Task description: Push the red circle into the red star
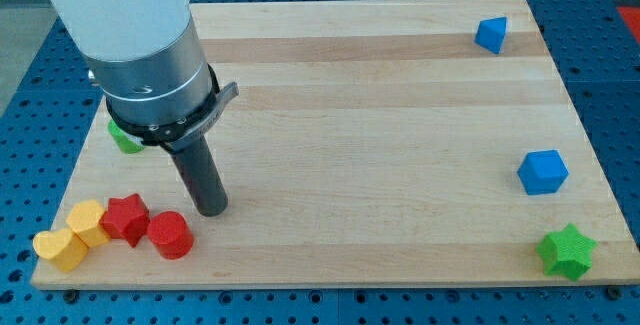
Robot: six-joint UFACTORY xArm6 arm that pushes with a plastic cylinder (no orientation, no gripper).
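The red circle [170, 234] sits near the view's bottom left, just right of the red star [126, 217], with the two nearly touching. My tip [212, 208] is at the end of the dark rod, just up and right of the red circle, close to it.
A yellow hexagon-like block [88, 222] sits against the red star's left, and a yellow heart-like block [61, 249] lies below-left of it. A green block [124, 138] is partly hidden behind the arm. Two blue blocks [491, 34] [542, 172] and a green star [567, 251] lie at the right.
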